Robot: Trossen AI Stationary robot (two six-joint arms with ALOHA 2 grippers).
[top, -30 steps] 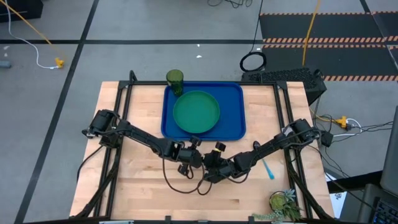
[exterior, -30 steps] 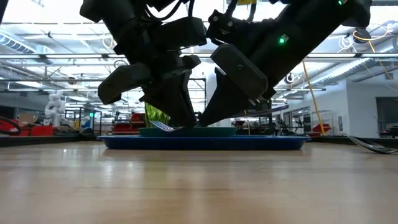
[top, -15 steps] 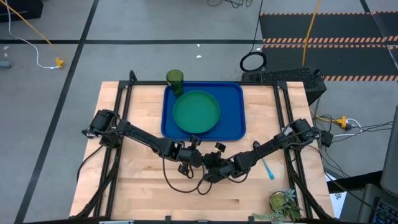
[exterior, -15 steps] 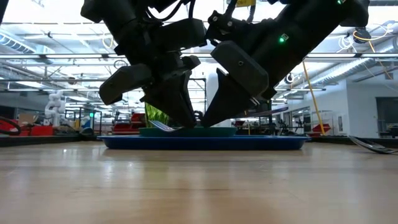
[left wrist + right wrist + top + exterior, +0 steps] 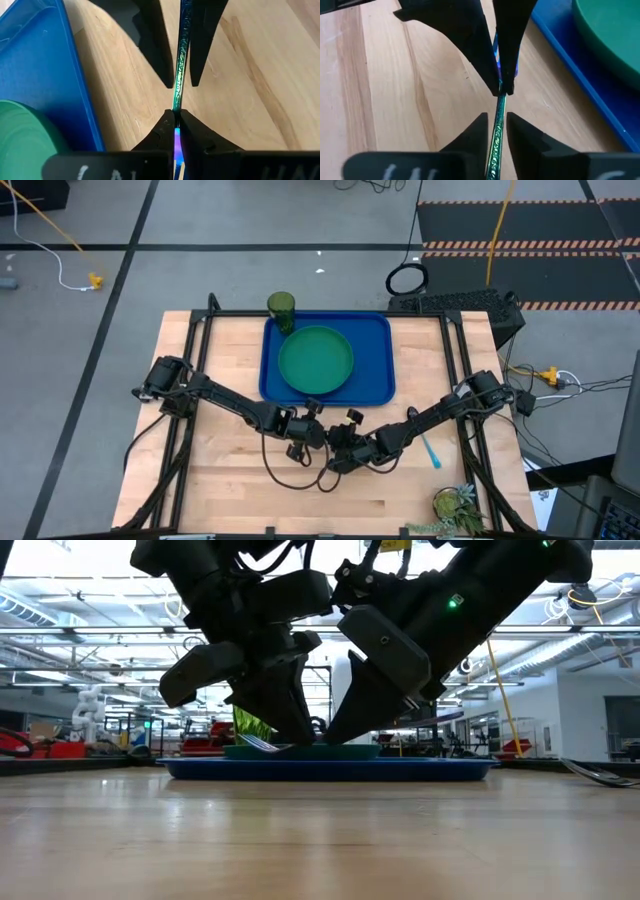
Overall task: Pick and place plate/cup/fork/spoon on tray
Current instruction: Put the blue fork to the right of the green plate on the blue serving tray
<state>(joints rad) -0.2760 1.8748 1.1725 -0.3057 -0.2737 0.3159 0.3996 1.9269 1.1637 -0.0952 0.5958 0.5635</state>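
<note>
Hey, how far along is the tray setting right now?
Done: the plate lies on the tray; the cup stands at its far corner, on or off unclear. In hand: the left gripper clamps what looks like the fork, the right gripper is still closing around it. Remaining: a blue-handled utensil on the table.

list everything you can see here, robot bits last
table: 1, light wood, under everything
tray: 1, deep blue, far middle of the table
plate: 1, green, on the tray
cup: 1, dark green, at the tray's far left corner
spoon: 1, light blue handle, flat on the table right of the right arm
fork: 1, iridescent green-blue shaft, between the two hands just in front of the tray
plant: 1, green, near right corner
left hand: 1, dark, shut on the fork
right hand: 1, dark, at the fork, facing the left hand
</note>
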